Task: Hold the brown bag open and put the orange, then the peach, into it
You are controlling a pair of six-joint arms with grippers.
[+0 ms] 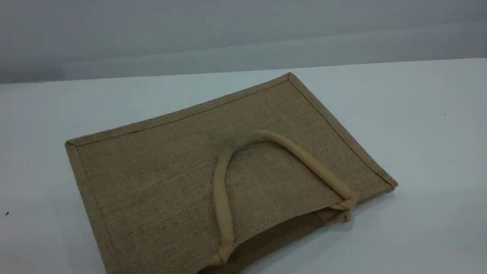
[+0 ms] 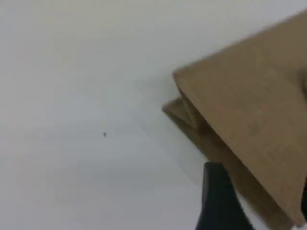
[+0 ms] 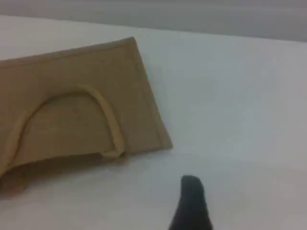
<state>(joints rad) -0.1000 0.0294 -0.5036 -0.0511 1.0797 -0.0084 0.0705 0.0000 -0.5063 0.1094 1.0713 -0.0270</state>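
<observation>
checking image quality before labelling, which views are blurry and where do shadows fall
Scene view: sharp, the bag's weave readable, soft even light, faint shadow under its open mouth. Left wrist view: heavily blurred, bag corner smeared, fingertip a dark blob. Right wrist view: mildly soft, handle still clear, dim shadow below the bag.

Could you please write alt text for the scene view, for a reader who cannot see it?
A brown bag of woven jute lies flat on a white table, its mouth toward the camera and slightly parted. One beige loop handle is folded back onto the top panel. No fruit and no robot arm are in view.
</observation>
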